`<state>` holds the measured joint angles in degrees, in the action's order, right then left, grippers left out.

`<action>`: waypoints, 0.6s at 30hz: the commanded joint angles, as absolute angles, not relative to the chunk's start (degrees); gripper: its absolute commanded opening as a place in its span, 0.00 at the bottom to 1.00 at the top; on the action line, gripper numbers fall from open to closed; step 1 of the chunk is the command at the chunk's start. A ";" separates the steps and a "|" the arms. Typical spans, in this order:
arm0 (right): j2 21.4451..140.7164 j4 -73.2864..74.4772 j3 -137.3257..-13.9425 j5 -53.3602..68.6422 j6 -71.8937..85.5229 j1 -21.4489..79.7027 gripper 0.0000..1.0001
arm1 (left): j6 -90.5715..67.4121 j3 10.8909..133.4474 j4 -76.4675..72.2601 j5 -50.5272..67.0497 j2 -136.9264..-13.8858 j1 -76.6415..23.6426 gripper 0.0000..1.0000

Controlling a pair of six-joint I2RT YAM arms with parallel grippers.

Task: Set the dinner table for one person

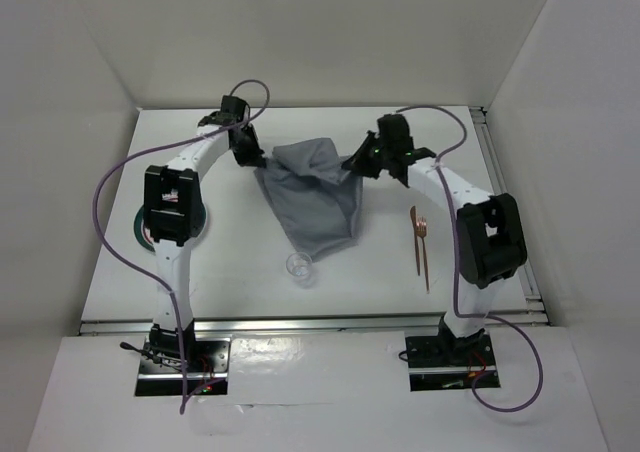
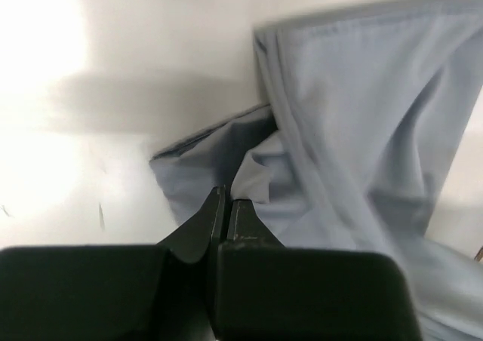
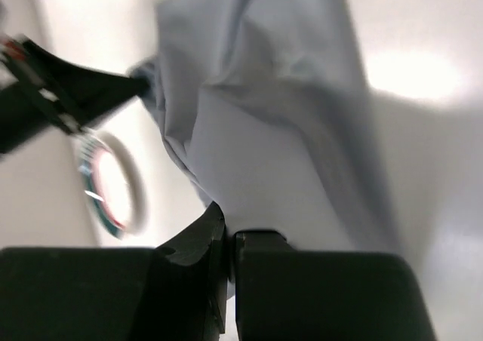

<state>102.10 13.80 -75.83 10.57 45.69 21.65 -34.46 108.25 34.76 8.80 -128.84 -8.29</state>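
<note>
1. Grey cloth mat [image 1: 315,197] lay bunched at mid-table on the white dinner table [image 1: 250,284], its far corners drawn towards my two arms.
2. I saw the left gripper [image 2: 228,199] pinched tight on the cloth's far-left corner.
3. The right gripper [image 3: 226,224] was clamped on its far-right corner.
4. A clear glass [image 1: 300,268] stood just near of the cloth; copper cutlery [image 1: 421,244] lay to the right, and a green-rimmed plate [image 1: 140,230] sat to the left under the left arm.

White dinner table [image 1: 230,272] carries: grey cloth [image 1: 315,197] centre, clear glass [image 1: 300,267] nearer, copper cutlery [image 1: 420,242] right, green-rimmed plate [image 1: 140,234] left.
</note>
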 commanded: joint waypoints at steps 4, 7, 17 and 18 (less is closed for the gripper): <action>103.18 -2.68 -71.67 25.63 56.93 8.20 0.00 | -32.52 132.73 39.88 -0.67 -140.78 -8.43 0.00; 103.71 -18.98 -60.00 33.01 68.35 4.32 0.24 | -32.52 139.12 40.43 -1.23 -143.26 -8.44 0.17; 95.81 -12.10 -54.46 41.13 58.48 4.21 0.81 | -27.77 135.88 40.69 -2.99 -132.04 -7.91 0.93; 95.10 -7.78 -56.67 41.13 55.05 5.09 0.81 | -27.16 134.66 41.22 -2.99 -130.10 -7.91 0.90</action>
<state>101.51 -12.67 -51.27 37.19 63.13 3.97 -29.89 133.97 39.68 -1.48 -139.85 -8.08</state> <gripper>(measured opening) 0.812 0.911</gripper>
